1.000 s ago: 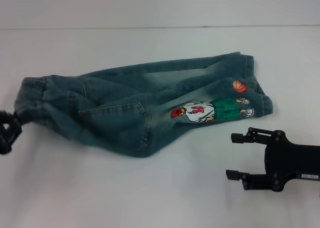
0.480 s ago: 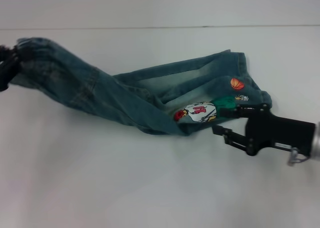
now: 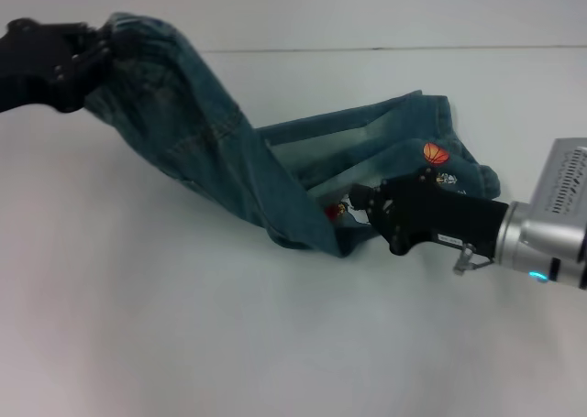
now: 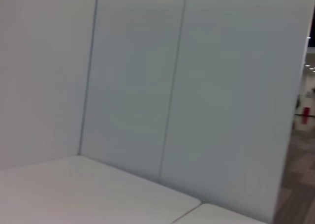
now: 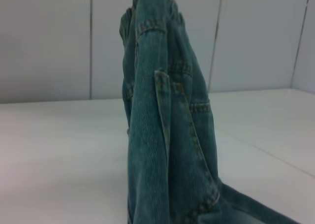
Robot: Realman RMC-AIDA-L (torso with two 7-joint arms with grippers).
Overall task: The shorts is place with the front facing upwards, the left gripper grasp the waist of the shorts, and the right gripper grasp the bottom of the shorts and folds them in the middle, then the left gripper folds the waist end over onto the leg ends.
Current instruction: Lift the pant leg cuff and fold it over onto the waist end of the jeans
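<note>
The blue-green denim shorts [image 3: 220,151] hang as a slanted band from the upper left down to the table. My all-black left gripper [image 3: 92,46] is raised at the far left and shut on the waist of the shorts [image 3: 124,34]. The leg ends [image 3: 456,133] still lie on the table at the right, next to the orange basketball patch [image 3: 437,153]. My right gripper [image 3: 367,206], with its silver-grey wrist [image 3: 561,215], reaches in over the cartoon patch at the lower edge of the legs. In the right wrist view the shorts [image 5: 162,135] rise steeply, with the pocket [image 5: 189,120] showing.
The white table [image 3: 183,325] spreads wide in front of and to the left of the cloth. A pale panelled wall [image 3: 367,14] runs behind the table. The left wrist view holds the wall panels [image 4: 147,86], a table corner [image 4: 74,194] and a strip of the room beyond.
The left gripper has carried the waist up and towards the back, lifting that half of the shorts off the table. The right gripper has slid left onto the leg part, covering the cartoon patch.
</note>
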